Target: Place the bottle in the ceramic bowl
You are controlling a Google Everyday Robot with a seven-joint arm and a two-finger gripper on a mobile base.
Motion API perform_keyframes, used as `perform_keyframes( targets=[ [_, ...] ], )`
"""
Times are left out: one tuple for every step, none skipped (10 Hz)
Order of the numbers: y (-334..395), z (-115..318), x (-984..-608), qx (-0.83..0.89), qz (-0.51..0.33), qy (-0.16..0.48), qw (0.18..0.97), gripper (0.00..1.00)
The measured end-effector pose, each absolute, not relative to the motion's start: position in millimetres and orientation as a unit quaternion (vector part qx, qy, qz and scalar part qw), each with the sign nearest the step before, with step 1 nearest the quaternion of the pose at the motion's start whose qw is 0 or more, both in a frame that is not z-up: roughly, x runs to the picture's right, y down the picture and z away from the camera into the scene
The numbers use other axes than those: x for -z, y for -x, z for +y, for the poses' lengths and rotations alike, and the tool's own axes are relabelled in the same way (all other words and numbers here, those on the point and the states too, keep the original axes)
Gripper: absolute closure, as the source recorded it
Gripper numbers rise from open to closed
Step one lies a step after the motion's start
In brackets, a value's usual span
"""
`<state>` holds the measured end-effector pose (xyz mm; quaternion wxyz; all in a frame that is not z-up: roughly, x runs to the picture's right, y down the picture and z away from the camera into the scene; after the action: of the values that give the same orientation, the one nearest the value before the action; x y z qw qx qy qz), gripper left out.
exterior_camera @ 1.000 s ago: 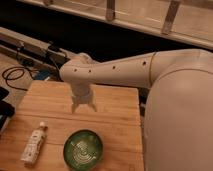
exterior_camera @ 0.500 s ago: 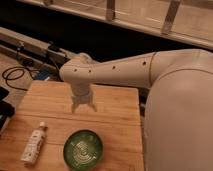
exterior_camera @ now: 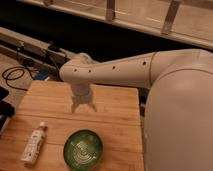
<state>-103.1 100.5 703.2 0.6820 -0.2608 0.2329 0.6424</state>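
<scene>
A small white bottle (exterior_camera: 34,144) with a white cap and pale printed label lies on its side near the front left of the wooden table (exterior_camera: 115,117). To its right sits the ceramic bowl (exterior_camera: 83,149), round, glossy dark green, with pale rings inside and nothing in it. My gripper (exterior_camera: 83,108) hangs from the white arm above the middle of the table, behind the bowl and well right of the bottle. Its two fingers point down, spread apart, with nothing between them.
My white arm and body (exterior_camera: 175,100) fill the right side of the view. Black cables (exterior_camera: 15,75) lie on the floor beyond the table's back left corner. A dark rail and a pale ledge run along the back.
</scene>
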Motion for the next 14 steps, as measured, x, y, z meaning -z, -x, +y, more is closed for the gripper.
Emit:
perform_keyframes(
  targets=[
    [102, 99, -703, -0.644, 0.232, 0.256, 0.682, 0.35],
    [103, 93, -702, -0.648, 0.227, 0.237, 0.687, 0.35],
    [115, 80, -699, -0.651, 0.194, 0.2, 0.706, 0.35],
    [126, 72, -699, -0.65, 0.169, 0.175, 0.72, 0.35],
    [146, 62, -703, -0.643, 0.143, 0.155, 0.736, 0.35],
    [168, 54, -707, -0.637, 0.127, 0.149, 0.746, 0.35],
    [182, 50, -711, -0.633, 0.115, 0.145, 0.752, 0.35],
    [185, 49, -711, -0.632, 0.113, 0.144, 0.753, 0.35],
    [181, 48, -712, -0.633, 0.116, 0.141, 0.752, 0.35],
    [179, 47, -713, -0.634, 0.118, 0.139, 0.752, 0.35],
    [180, 47, -713, -0.634, 0.117, 0.14, 0.752, 0.35],
    [181, 48, -713, -0.633, 0.117, 0.141, 0.752, 0.35],
    [182, 48, -713, -0.631, 0.115, 0.145, 0.753, 0.35],
    [184, 48, -713, -0.626, 0.113, 0.149, 0.757, 0.35]
  ],
)
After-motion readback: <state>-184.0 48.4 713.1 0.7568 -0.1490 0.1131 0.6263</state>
